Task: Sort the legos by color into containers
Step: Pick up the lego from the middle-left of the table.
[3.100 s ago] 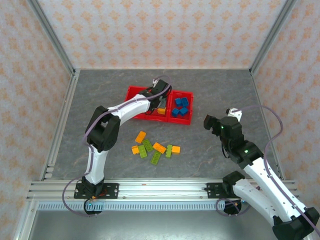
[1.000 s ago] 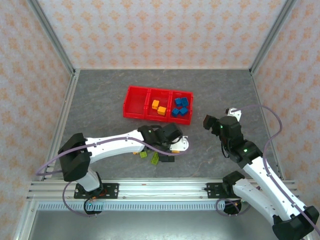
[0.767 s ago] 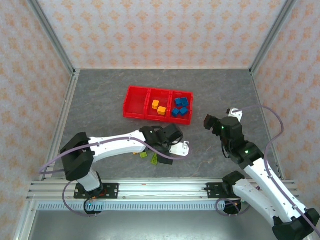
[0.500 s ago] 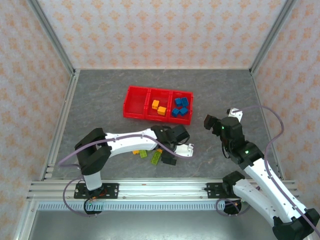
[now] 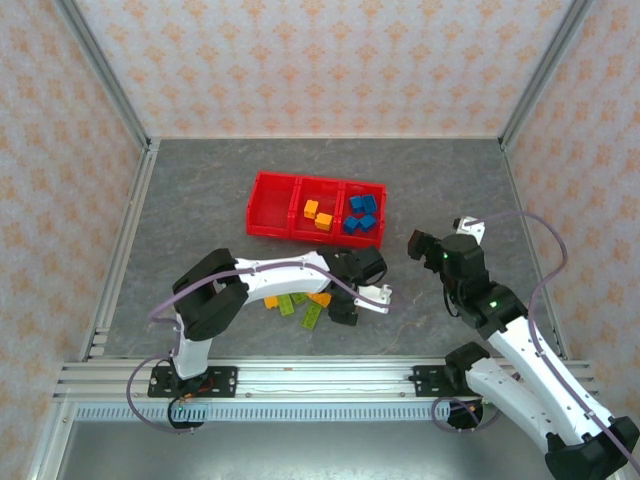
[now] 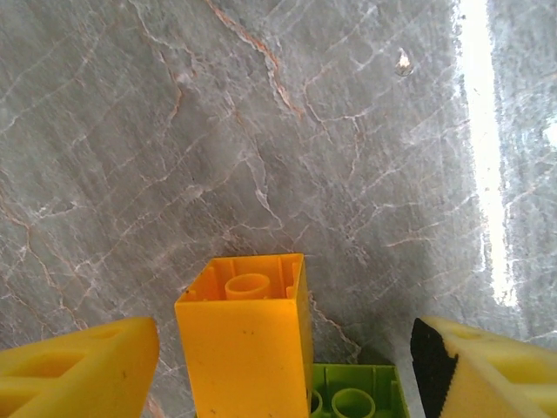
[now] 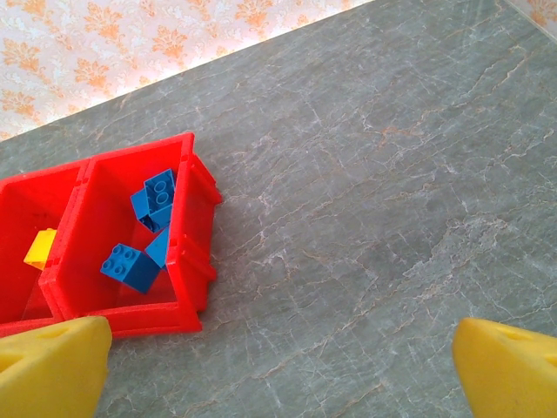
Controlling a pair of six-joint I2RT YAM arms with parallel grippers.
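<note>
**Left gripper astride an orange brick at the pile**

The left gripper (image 6: 274, 370) hangs low over the pile (image 5: 300, 303), which lies toward the middle of the table's (image 5: 200, 200) near edge. Its jaws stand apart, with pads (image 6: 78, 370) on either side of an upright orange brick (image 6: 246, 344). Neither pad touches the brick, which sits nearer the left one. A green brick (image 6: 352, 392) lies just beside it, seemingly touching, inside the same gap.

The tray (image 5: 272, 208) stands farther back, near the table's centre. Its left compartment is bare, an orange pair (image 5: 317, 214) lies in the middle one, and blue bricks (image 7: 144, 235) lie in the right one. The right gripper (image 7: 278, 366) hovers off the tray's right end, jaws wide apart and empty.

Likely hazards:
- The off-centre brick may be shoved or tipped by whichever pad meets it first.
- The green neighbour may be pinched along with it and carried into the orange compartment.
- A hold on smooth walls may slip in transit.
</note>
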